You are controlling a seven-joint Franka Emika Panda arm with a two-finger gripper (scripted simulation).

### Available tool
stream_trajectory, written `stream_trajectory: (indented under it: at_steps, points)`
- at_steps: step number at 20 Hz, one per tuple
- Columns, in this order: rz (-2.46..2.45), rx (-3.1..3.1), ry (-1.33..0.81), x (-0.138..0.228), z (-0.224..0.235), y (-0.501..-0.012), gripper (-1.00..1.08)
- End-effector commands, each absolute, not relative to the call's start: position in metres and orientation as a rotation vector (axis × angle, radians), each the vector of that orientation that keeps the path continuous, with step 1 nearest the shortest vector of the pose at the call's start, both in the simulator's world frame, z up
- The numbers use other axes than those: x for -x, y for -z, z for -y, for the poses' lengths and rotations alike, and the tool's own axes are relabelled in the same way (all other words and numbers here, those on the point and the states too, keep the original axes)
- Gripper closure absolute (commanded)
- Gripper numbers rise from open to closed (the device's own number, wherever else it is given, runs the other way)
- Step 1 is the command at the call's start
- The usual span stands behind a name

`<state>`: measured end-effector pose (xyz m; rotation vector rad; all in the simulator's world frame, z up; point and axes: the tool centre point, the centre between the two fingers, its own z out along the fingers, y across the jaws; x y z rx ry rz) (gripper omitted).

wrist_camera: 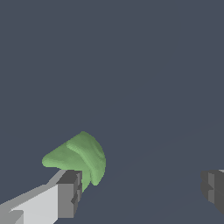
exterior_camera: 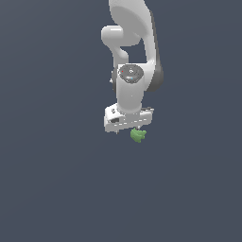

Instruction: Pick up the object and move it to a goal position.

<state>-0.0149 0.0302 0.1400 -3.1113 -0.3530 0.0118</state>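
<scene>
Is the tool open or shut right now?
Open. In the wrist view the tool's two grey pads stand wide apart; the small light-green lumpy piece sits by one pad, unclamped.

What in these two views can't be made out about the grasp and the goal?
- Exterior view: the white gripper hides its own fingertips and part of the small light-green lumpy piece.
- Wrist view: one finger covers the piece's near edge, so contact is unclear.
- Neither view shows a goal marker.
</scene>
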Motion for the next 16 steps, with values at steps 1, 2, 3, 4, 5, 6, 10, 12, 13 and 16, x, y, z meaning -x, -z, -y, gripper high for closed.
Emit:
stream_trajectory:
  at_steps: [1,2,3,4,5,6,10,12,13,16]
  points:
    - [0.467,3.099,-0.011,0.019,-0.038,-0.134,-0.92]
    - [0.518,3.092,-0.011,0.021,-0.041,-0.131,-0.92]
    - [0.573,3.083,-0.01,0.023,-0.044,-0.129,-0.92]
    - [0.629,3.073,-0.01,0.026,-0.048,-0.126,-0.92]
    - [0.686,3.062,-0.009,0.028,-0.052,-0.123,-0.92]
    - [0.743,3.049,-0.008,0.03,-0.056,-0.12,-0.92]
    - [0.94,2.997,-0.006,0.039,-0.069,-0.111,-0.92]
    - [1.02,2.971,-0.005,0.043,-0.074,-0.107,-0.92]
    - [1.056,2.958,-0.004,0.045,-0.076,-0.105,-0.92]
    - [1.145,2.925,-0.002,0.049,-0.083,-0.101,-0.92]
